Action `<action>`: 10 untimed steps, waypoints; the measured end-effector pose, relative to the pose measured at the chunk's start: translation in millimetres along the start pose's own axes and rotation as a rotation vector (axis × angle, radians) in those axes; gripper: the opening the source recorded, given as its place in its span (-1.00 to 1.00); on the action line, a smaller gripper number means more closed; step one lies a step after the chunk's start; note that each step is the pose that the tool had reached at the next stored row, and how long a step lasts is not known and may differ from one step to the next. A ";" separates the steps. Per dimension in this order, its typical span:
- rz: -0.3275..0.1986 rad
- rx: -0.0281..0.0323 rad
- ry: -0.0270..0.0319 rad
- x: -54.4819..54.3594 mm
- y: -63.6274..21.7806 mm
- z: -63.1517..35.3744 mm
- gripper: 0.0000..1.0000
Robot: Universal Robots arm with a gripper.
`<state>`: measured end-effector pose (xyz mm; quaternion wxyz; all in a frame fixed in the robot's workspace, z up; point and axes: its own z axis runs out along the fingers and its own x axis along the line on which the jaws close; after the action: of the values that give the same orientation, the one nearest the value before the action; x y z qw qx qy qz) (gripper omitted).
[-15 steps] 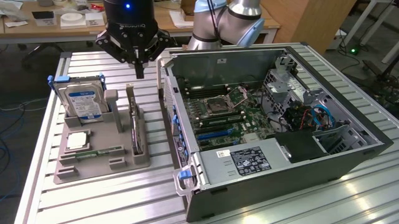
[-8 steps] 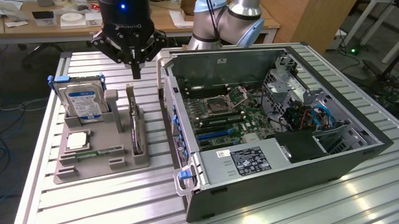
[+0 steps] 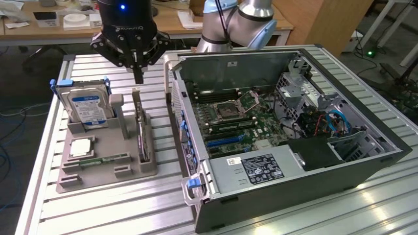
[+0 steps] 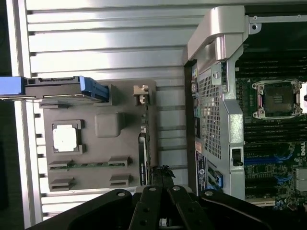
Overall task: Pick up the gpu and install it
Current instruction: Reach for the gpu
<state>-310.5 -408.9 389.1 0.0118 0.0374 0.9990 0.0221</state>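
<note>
The closed, empty fingers, under a body lettered Robotiq, hang just above the far end of the gpu, which stands on edge in a grey holder on the surface, its long axis running near to far, at the exterior view's left of the open computer case.

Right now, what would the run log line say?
hand: shut, empty | graphics card: upright in tray, below hand | install: not done
</note>
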 end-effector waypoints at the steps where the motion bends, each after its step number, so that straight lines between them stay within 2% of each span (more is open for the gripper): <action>1: 0.000 0.0000 0.0000 1.0 -0.1 0.0 -0.80; 10: 0.000 0.0000 0.0001 15.3 -1.3 -0.1 -0.80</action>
<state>-325.8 -409.0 388.8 0.0118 0.0374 0.9990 0.0221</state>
